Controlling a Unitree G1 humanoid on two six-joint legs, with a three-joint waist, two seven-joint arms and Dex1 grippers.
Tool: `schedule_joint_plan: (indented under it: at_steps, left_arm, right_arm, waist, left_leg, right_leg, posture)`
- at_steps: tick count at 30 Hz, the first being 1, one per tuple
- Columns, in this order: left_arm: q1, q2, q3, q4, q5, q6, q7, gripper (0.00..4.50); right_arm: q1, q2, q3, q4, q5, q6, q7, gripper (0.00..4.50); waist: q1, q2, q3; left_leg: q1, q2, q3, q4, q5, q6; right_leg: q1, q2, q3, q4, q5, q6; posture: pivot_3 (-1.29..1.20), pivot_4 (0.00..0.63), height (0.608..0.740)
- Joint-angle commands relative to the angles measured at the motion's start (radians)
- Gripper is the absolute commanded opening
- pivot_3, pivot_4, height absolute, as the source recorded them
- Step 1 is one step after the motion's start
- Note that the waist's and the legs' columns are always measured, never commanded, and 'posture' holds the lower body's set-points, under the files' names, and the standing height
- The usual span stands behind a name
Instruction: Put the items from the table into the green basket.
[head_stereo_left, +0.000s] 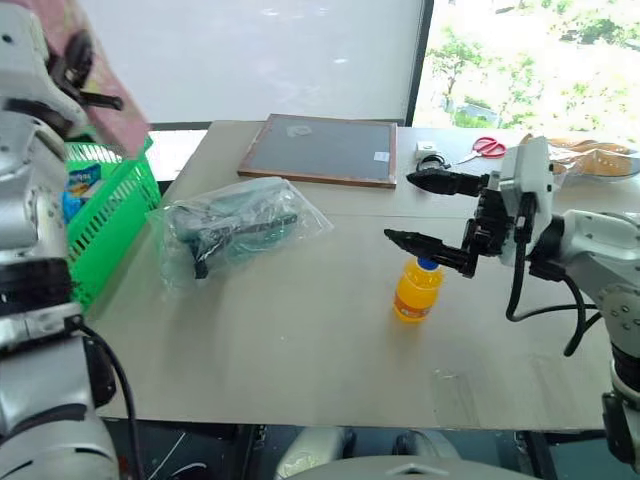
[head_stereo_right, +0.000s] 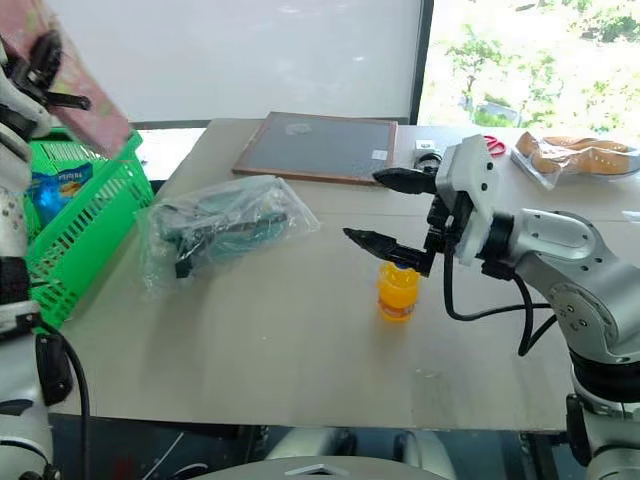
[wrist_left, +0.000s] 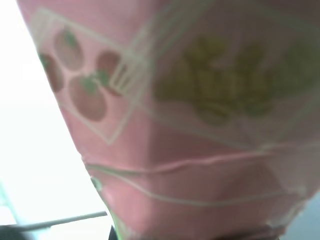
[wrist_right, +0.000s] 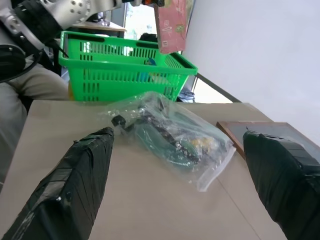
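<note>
My left gripper (head_stereo_left: 75, 70) is shut on the long pink carton (head_stereo_left: 105, 85) and holds it raised over the green basket (head_stereo_left: 115, 215) at the table's left edge. The carton's green-yellow marks (wrist_left: 220, 85) show close up in the left wrist view. The clear plastic bag (head_stereo_left: 235, 228) of teal and black things lies on the table (head_stereo_left: 300, 350) beside the basket. The small orange bottle (head_stereo_left: 417, 290) with a blue cap stands upright right of centre. My right gripper (head_stereo_left: 400, 208) hovers open just above and behind it, pointing left, with nothing between its fingers (wrist_right: 80, 185).
A blue packet (head_stereo_left: 80, 185) lies inside the basket. At the table's far side are a framed dark board (head_stereo_left: 322, 150), a small white object (head_stereo_left: 428, 152), red scissors (head_stereo_left: 487, 148) and a bag of bread (head_stereo_left: 600, 158).
</note>
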Motion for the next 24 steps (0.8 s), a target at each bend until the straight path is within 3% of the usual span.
schedule_joint_plan:
  at_steps: [1, 10, 11, 14, 17, 21, 24]
  left_arm:
    - [-0.069, 0.06, 0.001, 0.165, 0.106, -0.155, -0.024, 0.46]
    - [-0.118, 0.127, 0.005, 0.707, 0.204, -0.344, -0.081, 0.46]
    - [-0.111, 0.131, 0.011, 0.74, 0.205, -0.343, -0.073, 1.26]
    - [-0.104, 0.149, 0.032, 0.794, 0.207, -0.348, -0.008, 2.13]
    - [-0.113, 0.159, 0.034, 0.801, 0.216, -0.35, 0.044, 3.45]
    - [-0.122, 0.145, 0.082, 0.777, 0.17, -0.346, 0.035, 3.45]
    - [-0.126, 0.069, 0.13, 0.644, 0.066, -0.365, -0.135, 3.45]
  right_arm:
    - [-0.043, 0.019, 0.008, -0.005, 0.018, -0.001, -0.02, 4.4]
    - [-0.048, -0.028, 0.041, -0.021, 0.03, 0.026, 0.027, 4.4]
    - [-0.045, -0.041, 0.044, -0.024, 0.029, 0.025, 0.042, 4.44]
    - [-0.048, -0.067, 0.045, -0.02, 0.03, 0.021, 0.068, 4.44]
    - [-0.066, -0.073, 0.036, -0.01, 0.048, 0.02, 0.083, 4.44]
    - [-0.074, -0.081, 0.031, -0.001, 0.053, 0.015, 0.091, 4.44]
    - [-0.067, -0.113, 0.006, 0.012, 0.047, 0.017, 0.102, 4.44]
  waist:
    - [-0.001, 0.0, 0.0]
    - [-0.004, -0.003, -0.001]
    - [-0.006, -0.004, -0.001]
    - [-0.014, -0.006, -0.002]
    - [-0.024, -0.013, -0.002]
    - [-0.028, -0.014, -0.003]
    - [-0.026, -0.015, -0.003]
  left_leg:
    - [0.0, 0.0, 0.0, 0.0, 0.0, 0.0]
    - [-0.001, 0.0, -0.001, 0.001, 0.0, 0.0]
    - [-0.001, 0.0, -0.001, 0.001, 0.0, 0.0]
    - [-0.001, -0.001, -0.001, 0.001, 0.0, 0.001]
    - [-0.001, -0.001, -0.001, 0.001, 0.0, 0.001]
    - [-0.001, -0.001, -0.001, 0.001, -0.001, 0.001]
    - [-0.002, -0.001, -0.001, 0.002, -0.001, 0.001]
  right_leg:
    - [0.0, 0.0, 0.0, 0.0, 0.0, 0.0]
    - [0.0, 0.0, -0.001, 0.001, 0.0, 0.0]
    - [0.0, 0.0, -0.002, 0.0, 0.0, 0.0]
    - [0.0, 0.0, -0.001, 0.001, 0.0, 0.0]
    - [0.0, -0.001, -0.001, 0.001, 0.0, 0.0]
    - [-0.001, -0.001, -0.001, 0.001, 0.0, 0.0]
    - [-0.001, -0.001, -0.001, 0.001, 0.0, 0.0]
  posture:
    - [0.13, 0.016, 0.74]
    - [0.12, 0.021, 0.74]
    - [0.11, 0.021, 0.74]
    - [0.1, 0.019, 0.74]
    - [0.1, 0.014, 0.74]
    - [0.11, 0.012, 0.74]
    - [0.1, 0.017, 0.74]
